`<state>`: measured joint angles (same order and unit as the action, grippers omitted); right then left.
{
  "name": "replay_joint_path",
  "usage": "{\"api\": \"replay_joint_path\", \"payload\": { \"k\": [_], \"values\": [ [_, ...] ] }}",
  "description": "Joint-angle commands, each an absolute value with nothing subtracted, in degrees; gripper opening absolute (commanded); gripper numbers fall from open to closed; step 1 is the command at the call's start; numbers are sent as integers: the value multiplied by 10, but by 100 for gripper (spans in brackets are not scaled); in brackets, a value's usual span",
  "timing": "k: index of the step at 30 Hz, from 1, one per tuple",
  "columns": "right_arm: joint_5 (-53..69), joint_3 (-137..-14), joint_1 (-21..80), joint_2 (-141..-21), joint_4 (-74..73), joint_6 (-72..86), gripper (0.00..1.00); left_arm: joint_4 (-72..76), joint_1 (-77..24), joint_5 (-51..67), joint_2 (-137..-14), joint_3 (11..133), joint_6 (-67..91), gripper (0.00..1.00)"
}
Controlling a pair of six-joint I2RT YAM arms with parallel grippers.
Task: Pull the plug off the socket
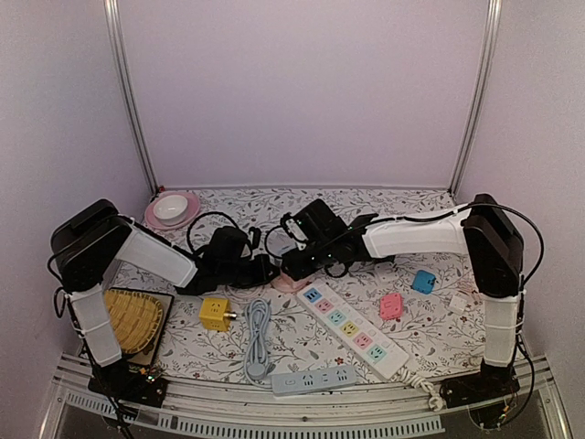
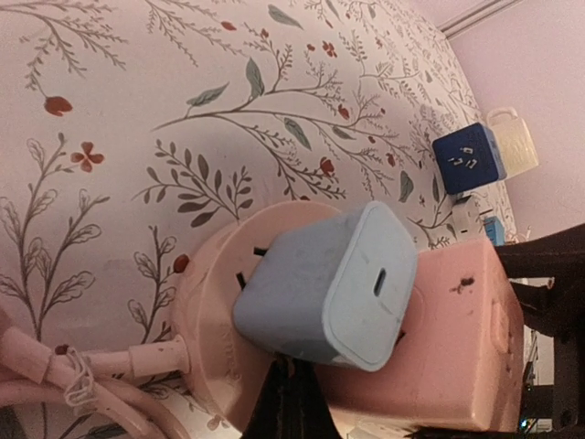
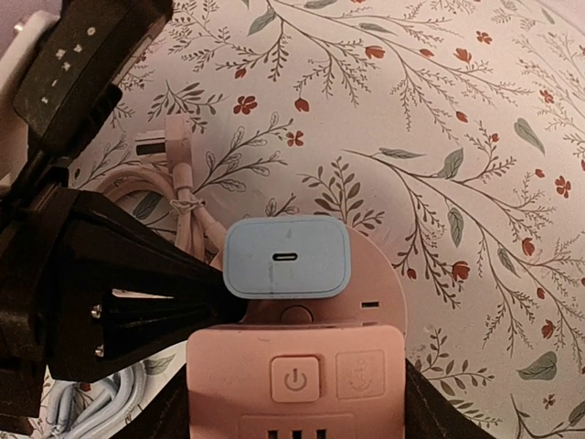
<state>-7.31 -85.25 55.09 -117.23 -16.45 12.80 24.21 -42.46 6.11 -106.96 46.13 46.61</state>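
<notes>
Right wrist view is showing the right gripper pinching the pink socket, likely steadying it; the left gripper, pressed together, is touching the blue plug sitting in it.

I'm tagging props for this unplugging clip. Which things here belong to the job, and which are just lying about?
Job:
blue plug
pink socket
left gripper
right gripper, gripping the socket

Lying about:
white strip
grey strip
yellow cube
pink adapter
blue adapter
bowl
basket
</notes>
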Motion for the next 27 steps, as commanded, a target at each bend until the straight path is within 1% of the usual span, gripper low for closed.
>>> {"api": "replay_joint_path", "payload": {
  "k": [1, 6, 11, 15, 23, 27],
  "values": [
    [17, -843, 533, -1105, -93, 177, 24, 97, -436, 49, -1121, 431, 465, 0],
    [1, -847, 541, -1105, -94, 176, 24, 99, -437, 50, -1121, 431, 466, 0],
    [-90, -874, 587, -1116, -113, 135, 25, 99, -437, 49, -1121, 431, 467, 0],
    [-149, -897, 615, -1132, -127, 97, 25, 99, -438, 50, -1144, 433, 467, 0],
    [-177, -889, 615, -1123, -131, 89, 25, 98, -439, 49, -1145, 434, 467, 0],
    [-150, -874, 596, -1108, -131, 104, 25, 98, -439, 49, -1143, 433, 467, 0]
  ]
}}
